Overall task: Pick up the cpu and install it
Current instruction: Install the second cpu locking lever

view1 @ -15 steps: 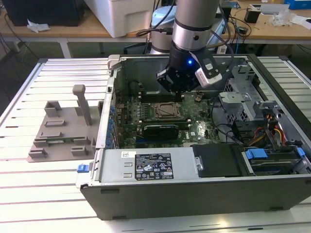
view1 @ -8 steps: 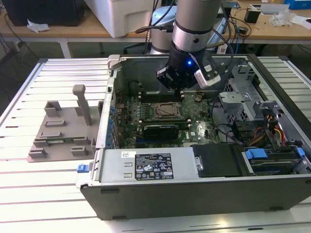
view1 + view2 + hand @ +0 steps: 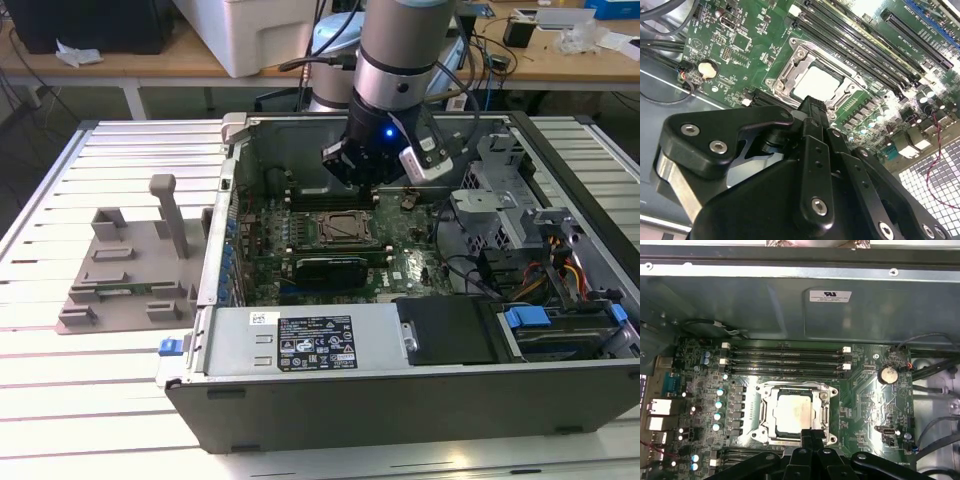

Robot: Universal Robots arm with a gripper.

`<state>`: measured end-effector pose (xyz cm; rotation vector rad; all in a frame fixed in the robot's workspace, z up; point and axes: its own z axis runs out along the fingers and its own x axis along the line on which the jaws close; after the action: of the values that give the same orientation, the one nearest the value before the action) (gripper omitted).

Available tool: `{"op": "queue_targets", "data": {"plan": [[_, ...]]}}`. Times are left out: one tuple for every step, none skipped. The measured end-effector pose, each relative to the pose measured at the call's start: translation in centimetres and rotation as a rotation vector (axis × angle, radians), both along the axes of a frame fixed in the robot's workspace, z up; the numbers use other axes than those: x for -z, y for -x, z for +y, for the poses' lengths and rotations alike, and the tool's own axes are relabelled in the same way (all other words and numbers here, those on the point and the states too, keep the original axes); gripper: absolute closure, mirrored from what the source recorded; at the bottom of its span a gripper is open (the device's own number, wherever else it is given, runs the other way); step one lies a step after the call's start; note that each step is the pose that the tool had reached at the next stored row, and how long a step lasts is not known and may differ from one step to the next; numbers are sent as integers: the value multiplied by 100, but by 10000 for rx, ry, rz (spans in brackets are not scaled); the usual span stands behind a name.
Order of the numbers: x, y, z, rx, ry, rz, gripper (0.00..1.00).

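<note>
The cpu [image 3: 794, 412] is a silver-grey square lying flat inside the motherboard socket [image 3: 767, 410], with the metal frame around it; it also shows in the second wrist view [image 3: 817, 82]. In the exterior view the socket [image 3: 345, 229] sits mid-board inside the open computer case [image 3: 400, 400]. My gripper [image 3: 372, 185] hangs just above the board, a little behind the socket. Its fingertips [image 3: 812, 436] are pressed together at the socket's edge, with nothing between them. In the second wrist view the gripper [image 3: 812, 107] points at the cpu from close above, not touching it.
Memory slots [image 3: 785, 357] run beside the socket, and a coin battery [image 3: 887, 374] sits on the board. A grey fixture tray [image 3: 130, 270] stands on the table at the exterior view's left. The power supply [image 3: 300, 340], a drive bay [image 3: 527, 320] and cables [image 3: 560, 270] crowd the case.
</note>
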<state>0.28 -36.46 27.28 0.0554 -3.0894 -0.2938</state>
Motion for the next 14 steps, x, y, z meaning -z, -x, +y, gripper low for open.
{"op": "queue_targets", "data": {"plan": [[3, 0, 0, -1, -1, 0, 89], [6, 0, 0, 0, -1, 0, 89], [8, 0, 0, 0, -1, 0, 89], [13, 0, 0, 0, -1, 0, 89], [18, 0, 0, 0, -1, 0, 89], [31, 0, 0, -1, 0, 0, 89], [48, 0, 0, 0, -1, 0, 89], [59, 0, 0, 0, -1, 0, 89], [67, 0, -1, 1, -1, 0, 89], [76, 0, -1, 1, 0, 0, 89], [96, 0, -2, 1, 0, 0, 89], [110, 0, -4, 0, -1, 0, 89], [126, 2, -10, 0, -2, 0, 89], [138, 5, -32, -3, 1, 1, 89]]}}
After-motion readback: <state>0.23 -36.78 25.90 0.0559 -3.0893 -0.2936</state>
